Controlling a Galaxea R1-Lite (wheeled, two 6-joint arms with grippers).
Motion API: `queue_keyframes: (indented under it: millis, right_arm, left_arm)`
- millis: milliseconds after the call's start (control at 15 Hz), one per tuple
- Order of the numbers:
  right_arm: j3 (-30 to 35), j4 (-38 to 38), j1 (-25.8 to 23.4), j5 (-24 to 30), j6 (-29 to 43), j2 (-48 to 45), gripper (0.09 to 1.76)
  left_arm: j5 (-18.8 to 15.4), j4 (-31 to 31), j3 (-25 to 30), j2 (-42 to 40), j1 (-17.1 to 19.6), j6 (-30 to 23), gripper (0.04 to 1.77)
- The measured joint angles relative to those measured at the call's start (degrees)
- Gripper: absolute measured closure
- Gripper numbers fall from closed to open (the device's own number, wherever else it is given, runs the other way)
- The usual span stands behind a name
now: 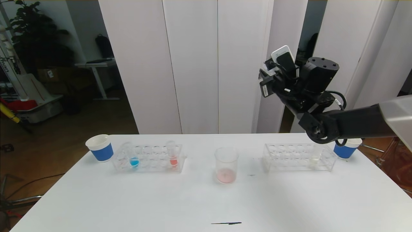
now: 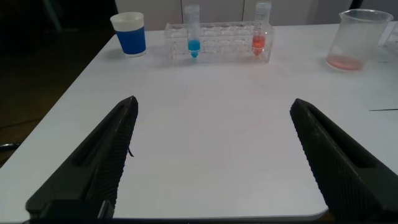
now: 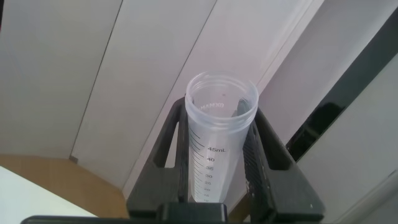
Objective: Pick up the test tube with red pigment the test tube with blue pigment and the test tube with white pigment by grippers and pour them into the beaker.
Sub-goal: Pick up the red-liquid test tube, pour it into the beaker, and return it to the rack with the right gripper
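My right gripper (image 1: 268,77) is raised high above the table's right side. It is shut (image 3: 221,112) on a clear graduated tube (image 3: 217,137) that looks empty, with its open mouth facing up toward the wrist camera. The beaker (image 1: 226,164) (image 2: 354,40) stands mid-table with pinkish pigment at its base. The test tube with blue pigment (image 1: 134,160) (image 2: 193,43) and an orange-red tube (image 1: 173,158) (image 2: 260,40) stand in the left rack. The test tube with white pigment (image 1: 315,158) stands in the right rack. My left gripper (image 2: 212,102) hovers open and empty over bare table, out of the head view.
Two clear racks sit on the white table, the left rack (image 1: 151,167) and the right rack (image 1: 283,161). A blue-and-white paper cup (image 1: 100,148) (image 2: 129,34) stands at the far left, another (image 1: 346,149) at the far right. A thin black mark (image 1: 226,223) lies near the front edge.
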Motion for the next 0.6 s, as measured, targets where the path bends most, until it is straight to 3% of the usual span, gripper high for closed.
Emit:
queue_keyframes:
  millis: [267, 600]
  right_arm:
    - [6.69, 7.72, -5.4, -5.03, 18.12, -5.6, 1.27]
    - [15.52, 11.53, -17.88, -5.25, 23.05, -12.48, 1.27]
  left_arm:
    - [0.0, 0.0, 0.0, 0.0, -0.02, 0.0, 0.06]
    - [0.02, 0.0, 0.0, 0.0, 0.0, 0.0, 0.06]
